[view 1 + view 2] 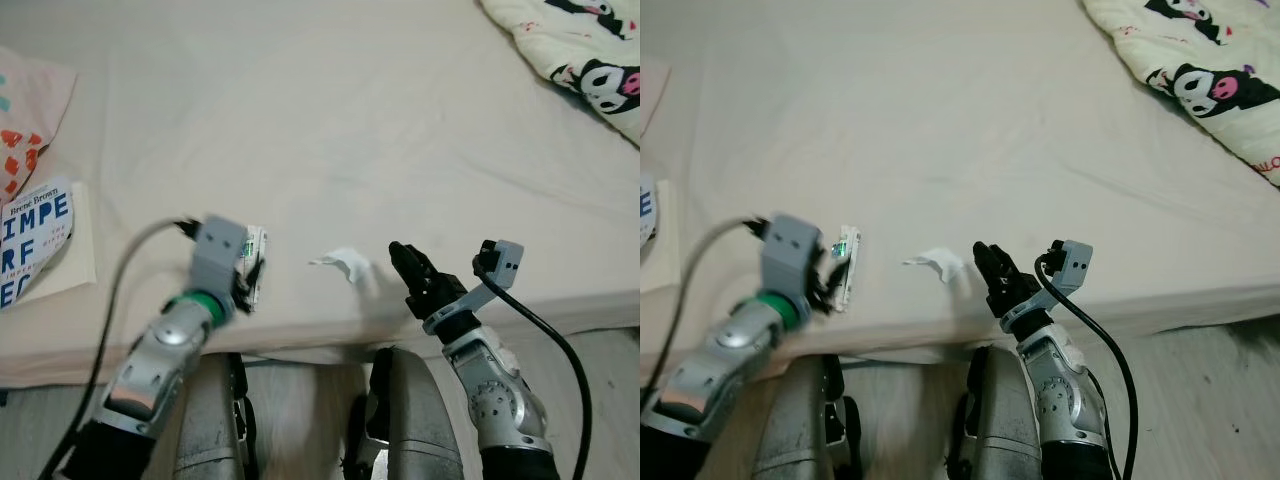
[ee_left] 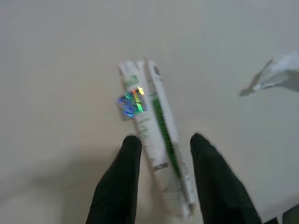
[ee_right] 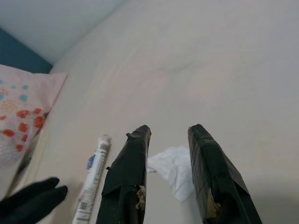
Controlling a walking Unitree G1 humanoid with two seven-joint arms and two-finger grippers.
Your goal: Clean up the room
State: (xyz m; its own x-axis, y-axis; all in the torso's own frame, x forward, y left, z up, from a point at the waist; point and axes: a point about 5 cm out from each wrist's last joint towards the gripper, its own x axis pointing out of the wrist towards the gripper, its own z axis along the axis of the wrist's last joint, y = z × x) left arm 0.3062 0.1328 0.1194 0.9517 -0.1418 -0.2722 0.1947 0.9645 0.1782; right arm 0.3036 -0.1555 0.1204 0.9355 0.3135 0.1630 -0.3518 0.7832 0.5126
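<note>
Bed (image 1: 330,120) covered in a plain cream sheet, seen from its near edge; both arms reach over that edge.

Left gripper (image 2: 161,142): fingers apart, pointing down at the sheet. A white tube (image 2: 156,140) with green print and a small shiny sticker lies flat on the sheet, its lower part running between the two fingertips (image 2: 130,144). Cannot tell whether either finger touches it; the jaws are not closed on it. In the head view the tube (image 1: 256,266) sits just past the left wrist, near the bed's edge.

Right gripper (image 3: 169,135): fingers apart, low over the sheet. A crumpled white tissue (image 3: 175,170) lies on the sheet in the gap between the two fingers, slightly toward their tips; not gripped. In the head view the tissue (image 1: 343,262) lies just beside the right fingertips, on their inner side, between the two grippers. From the right wrist camera the tube lies beyond the outer side of one finger, with the left gripper's black fingertip near its end.

Beyond the left arm: a book (image 1: 35,240) with blue lettering and a pillow (image 1: 25,110) with red-orange spots. Far corner past the right arm: a cream blanket (image 1: 585,50) with black-and-pink cartoon figures. Grey floor (image 1: 610,370) below the bed edge.
</note>
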